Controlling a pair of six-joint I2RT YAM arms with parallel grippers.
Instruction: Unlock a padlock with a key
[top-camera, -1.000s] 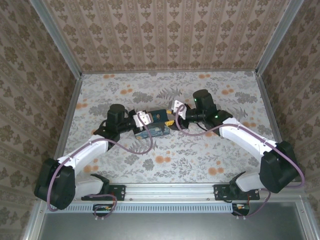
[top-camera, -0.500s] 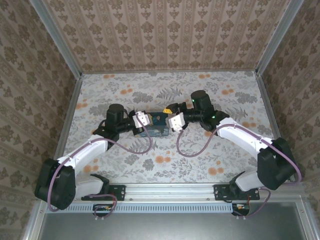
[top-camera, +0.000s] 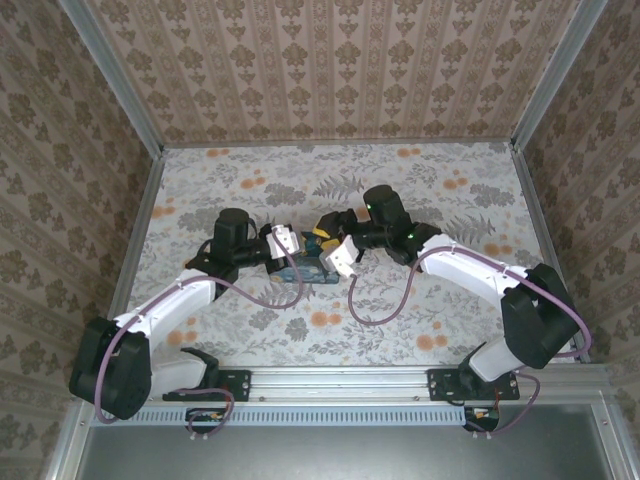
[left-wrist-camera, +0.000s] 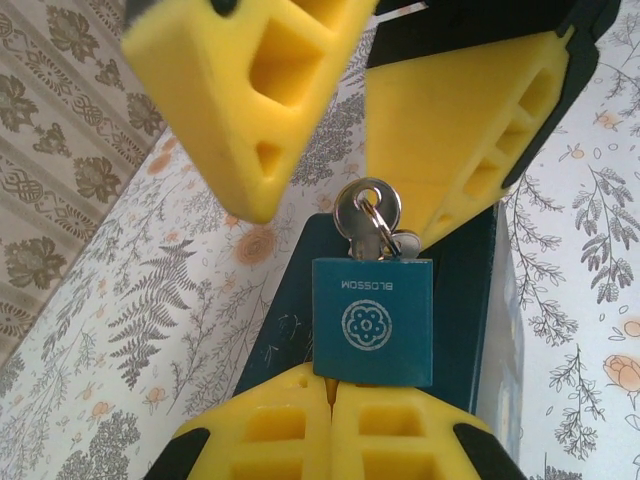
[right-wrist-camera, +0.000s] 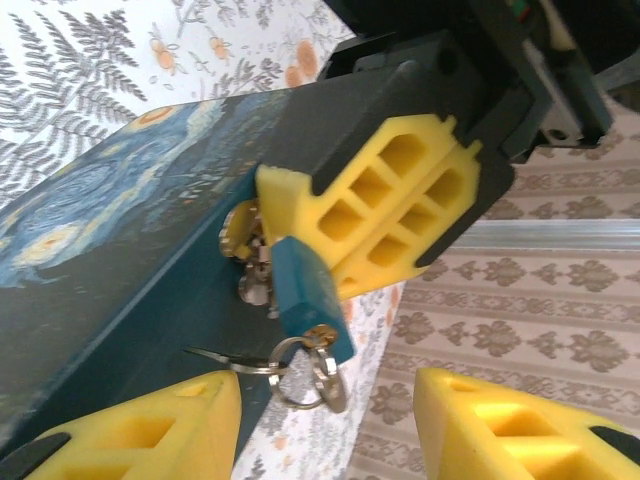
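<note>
Seen from above, two arms meet over a small dark blue box printed with a starry night (top-camera: 312, 268), which lies on a floral tabletop (top-camera: 420, 300). The left gripper (left-wrist-camera: 330, 392) has its yellow fingers pressed together on the near end of a small teal padlock (left-wrist-camera: 372, 320) stamped BLOSSOM and holds it against the dark side of the box. The padlock is clear of the table.

At the padlock's far end hangs a metal ring (right-wrist-camera: 320, 375) with a silver key (left-wrist-camera: 357, 208). It is not clear whether the key sits in the lock. In the right wrist view a thin key blade (right-wrist-camera: 218, 358) sticks out sideways from the ring.

The right gripper (right-wrist-camera: 330, 400) has its fingers spread apart, one on each side of the ring, gripping nothing.
</note>
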